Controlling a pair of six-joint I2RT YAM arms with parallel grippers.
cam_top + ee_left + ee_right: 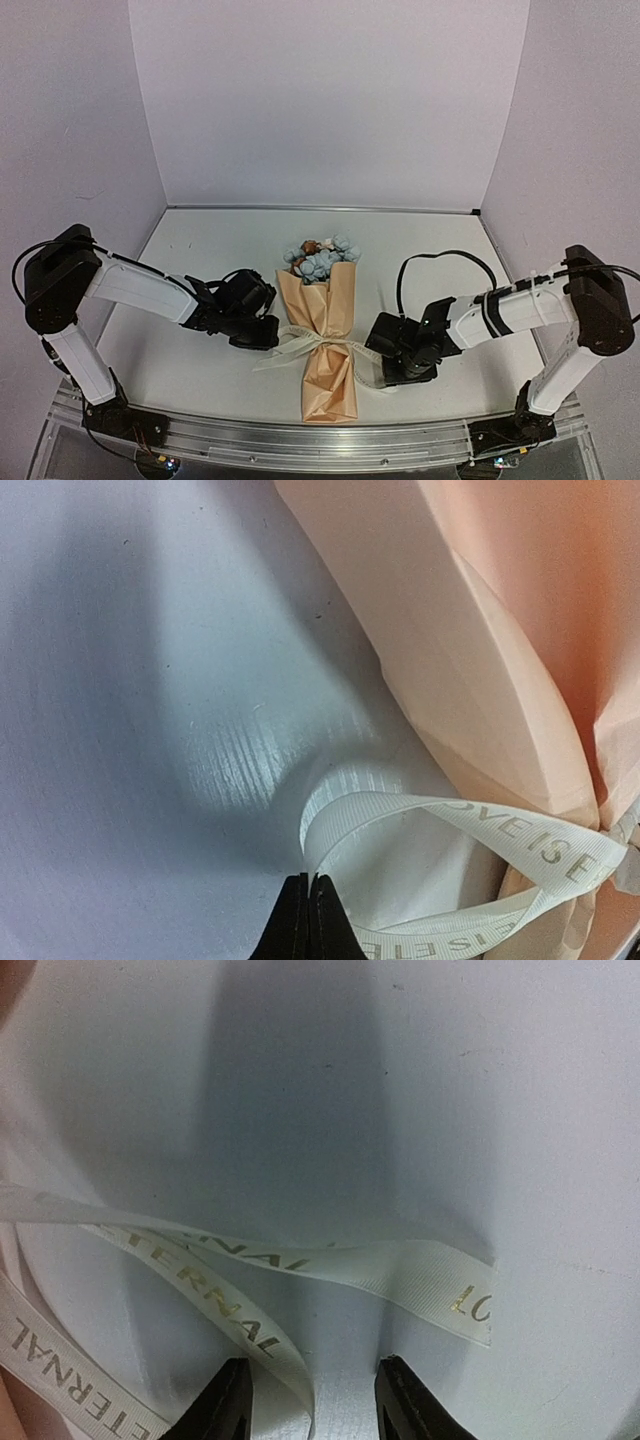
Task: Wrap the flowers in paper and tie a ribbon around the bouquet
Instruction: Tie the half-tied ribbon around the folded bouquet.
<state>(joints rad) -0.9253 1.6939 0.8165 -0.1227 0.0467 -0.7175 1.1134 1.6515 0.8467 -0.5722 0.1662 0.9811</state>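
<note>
The bouquet (328, 330) lies lengthwise mid-table, a tan paper (331, 390) cone with the pale blue and pink flowers (322, 258) at its far end. A cream ribbon (318, 347) is tied round its waist. My left gripper (264, 336) sits just left of the knot. In the left wrist view its jaws are shut, tips (308, 882) pinching the bend of a ribbon (450, 815) loop beside the paper (480, 630). My right gripper (384, 366) is right of the knot, low over the table. It (312, 1392) stands open, a strand of lettered ribbon (290, 1360) curling between its fingers.
The white table (200, 250) is walled in pale lilac at the back and both sides. An aluminium rail (300, 442) runs along the near edge by the arm bases. A black cable (440, 256) loops above the right arm.
</note>
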